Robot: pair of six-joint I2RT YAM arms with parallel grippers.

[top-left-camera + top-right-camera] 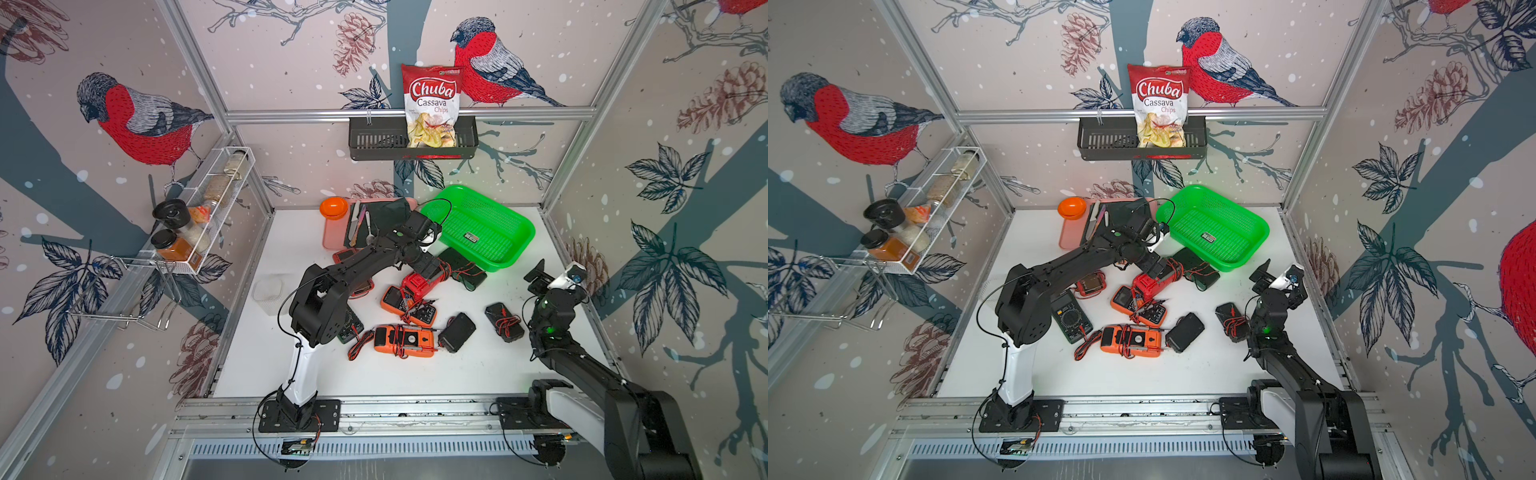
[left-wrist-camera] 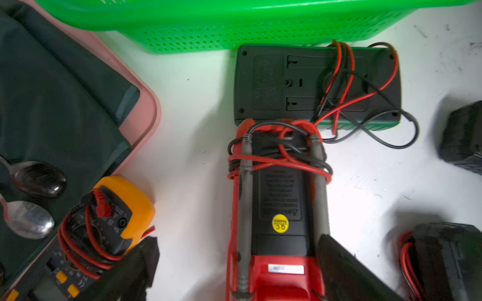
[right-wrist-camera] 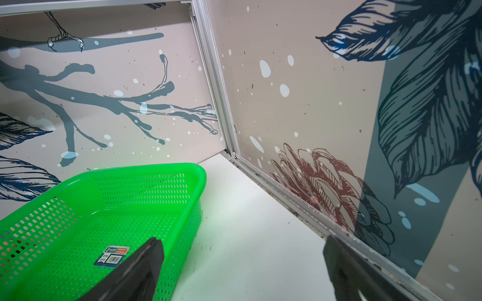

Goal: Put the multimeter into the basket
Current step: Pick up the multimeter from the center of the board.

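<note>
Left pincer [image 2: 237, 246] spread wide, pinching nothing, poised over the red multimeter [image 2: 279, 198] on the white worktop [image 2: 187, 130]. One fingertip [image 2: 140, 260] overlapping the yellow multimeter's edge, across a bare gap from the case, its mate overlapping the case's other long edge. Meter face down: black back panel up with a round yellow sticker, red holster around it, a grey probe clipped along each long side, red and black leads wound across the far half. Far end butted against a dark, green-edged multimeter [image 2: 313, 83], also face down, just beside the perforated wall of the bright green basket [image 2: 260, 34].

Open lane of worktop between the red case and the rounded rim of the pink tray [image 2: 150, 109]; yellow multimeter [image 2: 125, 208] at that tray's edge. Further meters, among them an orange multimeter [image 1: 405, 340], scattered nearer the arms' bases.

Right pincer [image 3: 243, 243] likewise spread and empty, up beside the basket's corner, a bare strip of worktop running to the aluminium wall rail [image 3: 287, 199]. Label sticker on the basket's mesh floor.
</note>
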